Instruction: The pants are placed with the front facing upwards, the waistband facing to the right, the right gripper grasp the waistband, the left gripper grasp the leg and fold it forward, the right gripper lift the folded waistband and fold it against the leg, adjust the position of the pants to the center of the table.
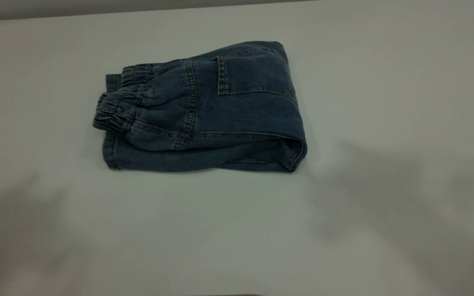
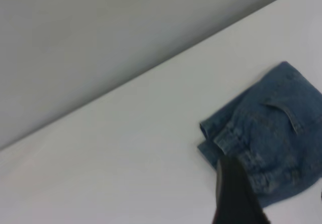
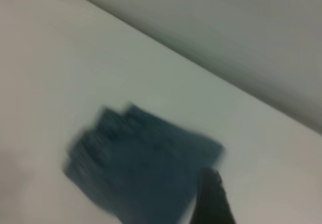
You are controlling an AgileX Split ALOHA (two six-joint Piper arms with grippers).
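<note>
A plain grey wall (image 1: 97, 6) is running along the far edge of the scene in the exterior view, and the same bare surface is filling the background of the left wrist view (image 2: 100, 32) and the right wrist view (image 3: 241, 32). Soft shadows (image 1: 385, 193) are falling nearer the camera.

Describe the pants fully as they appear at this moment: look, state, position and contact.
The pants are blue denim with tan stitching, folded into a compact bundle lying flat on the white table. The gathered, puckered waistband sits at the exterior view's left end, a patch pocket faces up, and a rounded fold forms the right end. Lower layers show along the near edge. Only the table touches them; no gripper holds them.
</note>
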